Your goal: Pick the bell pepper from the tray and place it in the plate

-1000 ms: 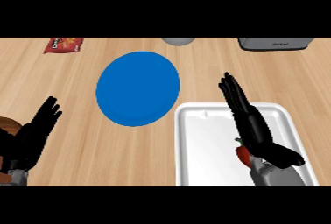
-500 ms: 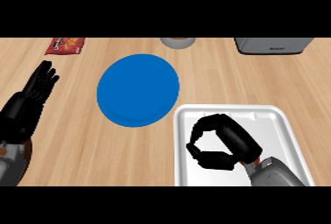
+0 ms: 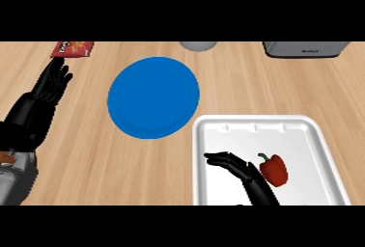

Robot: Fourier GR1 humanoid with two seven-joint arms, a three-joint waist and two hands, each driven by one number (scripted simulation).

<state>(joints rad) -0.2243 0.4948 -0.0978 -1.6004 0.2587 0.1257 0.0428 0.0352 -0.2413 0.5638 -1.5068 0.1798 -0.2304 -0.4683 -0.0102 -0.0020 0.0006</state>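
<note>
Pepper (image 3: 273, 170) lying in tray (image 3: 314, 130), right hand (image 3: 239, 166) open just left of it and not gripping, left hand (image 3: 51, 87) open at surface's left; risk: nudging pepper away, missing plate (image 3: 153, 96).

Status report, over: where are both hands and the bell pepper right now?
Right hand open over the tray, beside the bell pepper, not gripping. Left hand open at left. Pepper lying in tray. Plate bare, path unobstructed.
</note>
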